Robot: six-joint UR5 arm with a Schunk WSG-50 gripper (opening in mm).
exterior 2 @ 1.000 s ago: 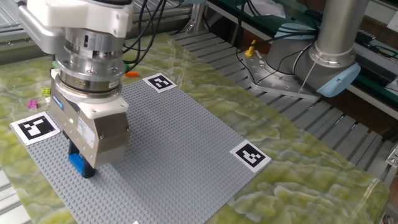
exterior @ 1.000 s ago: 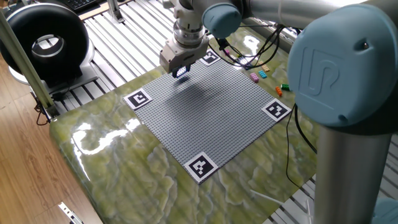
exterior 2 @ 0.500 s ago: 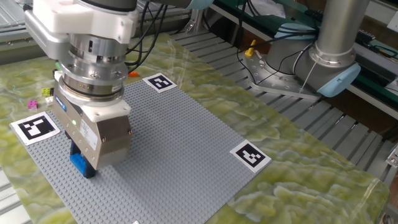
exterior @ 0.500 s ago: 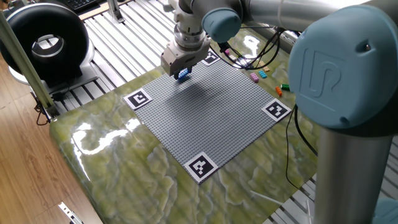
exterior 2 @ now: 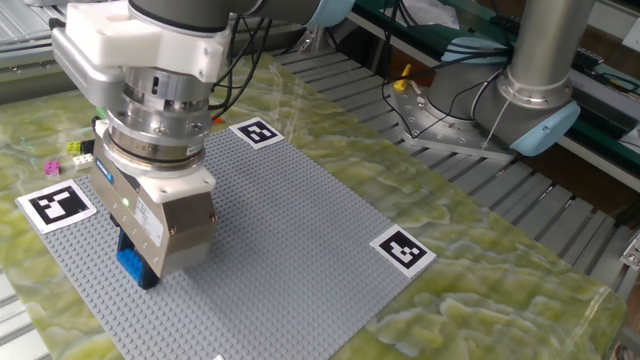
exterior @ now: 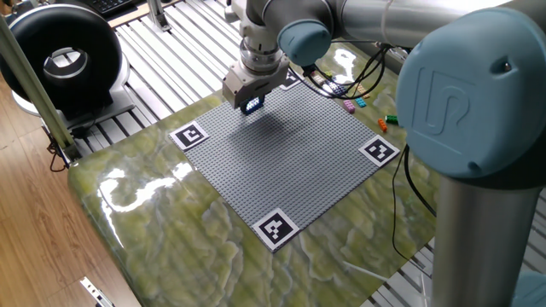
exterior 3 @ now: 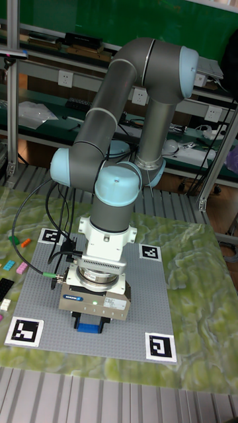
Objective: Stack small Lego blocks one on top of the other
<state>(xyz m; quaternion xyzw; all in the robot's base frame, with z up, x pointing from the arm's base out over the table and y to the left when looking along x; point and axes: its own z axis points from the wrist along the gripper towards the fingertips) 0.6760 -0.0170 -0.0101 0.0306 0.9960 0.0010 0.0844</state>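
Lego is what the gripper (exterior: 250,103) has hold of: in one fixed view a small blue block (exterior: 252,105) sits pinched between its fingers, just above the grey baseplate (exterior: 286,149), near the plate's far edge. Well off to the side of the gripper, beyond the plate, a few loose blocks lie on the green marbled table (exterior: 153,230): a pink block (exterior: 350,107), a cyan block (exterior: 360,101), an orange block (exterior: 382,124) and a green block (exterior: 391,118). Marker tags sit at the plate's corners, one (exterior: 190,136) on the near side of the gripper.

From the other fixed view, the gripper (exterior 2: 140,268) fills the left of the scene, its metal body hanging straight down. The blue block (exterior 2: 133,266) shows under its lower edge, close over the baseplate (exterior 2: 290,250); whether it touches the studs I cannot tell from here. Behind the gripper, past a marker tag (exterior 2: 59,204), a pink block (exterior 2: 52,167) and a yellow block (exterior 2: 75,148) rest on the table.

In the tall fixed view the arm comes down from above, and the gripper (exterior 3: 93,323) points at the baseplate (exterior 3: 142,310). The blue block (exterior 3: 92,326) peeks out below, clamped between dark fingers (exterior 3: 79,322). Out to the side of the gripper, off the plate's edge, lie an orange block (exterior 3: 26,242), a cyan block (exterior 3: 10,265), a pink block (exterior 3: 22,268) and a white block (exterior 3: 5,304).
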